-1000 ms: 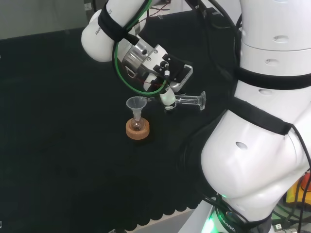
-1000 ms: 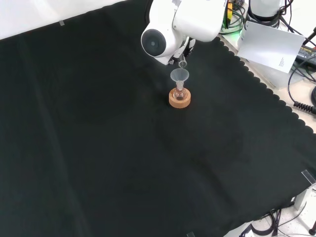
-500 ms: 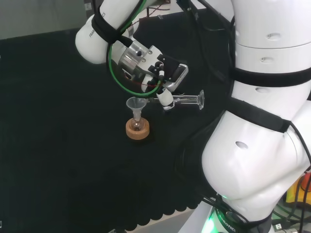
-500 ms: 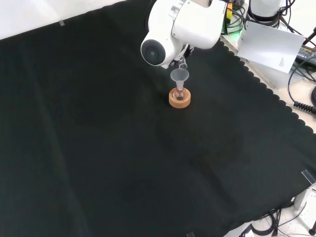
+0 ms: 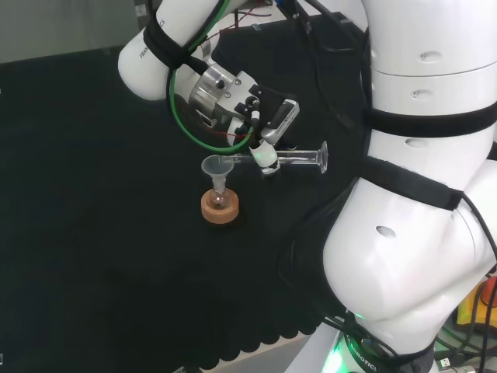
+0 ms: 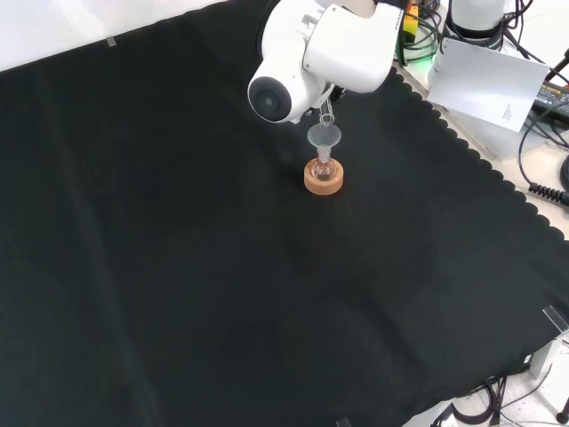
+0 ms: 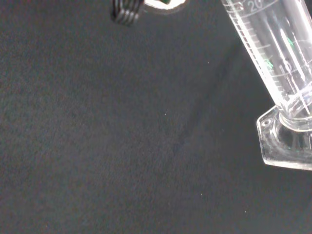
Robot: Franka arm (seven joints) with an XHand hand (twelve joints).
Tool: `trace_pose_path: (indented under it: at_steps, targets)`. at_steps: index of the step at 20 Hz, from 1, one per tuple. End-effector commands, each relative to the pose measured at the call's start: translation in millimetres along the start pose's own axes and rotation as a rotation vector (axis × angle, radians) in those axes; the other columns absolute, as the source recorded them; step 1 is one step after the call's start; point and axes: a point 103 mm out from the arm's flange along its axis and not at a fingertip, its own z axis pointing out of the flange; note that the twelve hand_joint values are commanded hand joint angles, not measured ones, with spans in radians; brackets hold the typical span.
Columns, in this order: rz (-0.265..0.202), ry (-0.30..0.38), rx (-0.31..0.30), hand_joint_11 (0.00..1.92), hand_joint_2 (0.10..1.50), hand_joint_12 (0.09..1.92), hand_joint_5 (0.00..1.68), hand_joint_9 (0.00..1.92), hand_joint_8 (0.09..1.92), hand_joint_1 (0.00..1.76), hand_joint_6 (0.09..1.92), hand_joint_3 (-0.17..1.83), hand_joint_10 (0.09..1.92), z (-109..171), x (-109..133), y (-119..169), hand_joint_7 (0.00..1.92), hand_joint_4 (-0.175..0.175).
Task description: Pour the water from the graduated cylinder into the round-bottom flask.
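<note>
In the head view the hand (image 5: 268, 132) is shut on a clear graduated cylinder (image 5: 299, 159), held about level with its foot to the right and its mouth over a clear funnel (image 5: 218, 168). The funnel sits in a small round-bottom flask (image 5: 220, 200) on a cork ring (image 5: 220, 208). In the front view the funnel (image 6: 324, 138), flask (image 6: 324, 168) and cork ring (image 6: 323, 181) stand just below the arm's white link, with the cylinder's mouth (image 6: 327, 114) above the funnel. The wrist view shows the cylinder's graduated tube (image 7: 270, 46) and its foot (image 7: 287, 141) close up over the cloth.
The arm's big white links (image 5: 419, 194) stand at the right of the head view. In the front view a white link with a grey cap (image 6: 311, 53) hangs over the flask, and the cloth's scalloped edge (image 6: 480, 160) runs at the right beside a white card (image 6: 489, 84) and cables.
The hand and the arm's link have shifted slightly left in the head view. The cylinder has come closer to level, its mouth nearer the funnel. Flask and cork ring have not moved.
</note>
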Motion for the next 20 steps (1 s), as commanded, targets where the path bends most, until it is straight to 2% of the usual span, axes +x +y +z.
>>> trace_pose_path:
  at_steps: [1,6,11,20]
  targets:
    - [0.007,-0.003,0.037,1.31,0.90,0.68,0.95,1.47,0.16,1.14,1.16,0.50,0.09,0.4,1.0,0.5,1.35,-0.175]
    - [0.013,-0.009,0.053,1.31,0.90,0.68,0.95,1.47,0.15,1.14,1.16,0.50,0.09,0.3,0.4,0.2,1.35,-0.175]
    - [0.018,-0.014,0.036,1.31,0.91,0.68,0.95,1.47,0.15,1.14,1.15,0.50,0.09,-2.4,1.2,-2.9,1.35,-0.175]
    - [0.028,-0.022,0.070,1.31,0.91,0.68,0.95,1.47,0.16,1.14,1.15,0.49,0.09,-5.3,2.7,-2.7,1.35,-0.175]
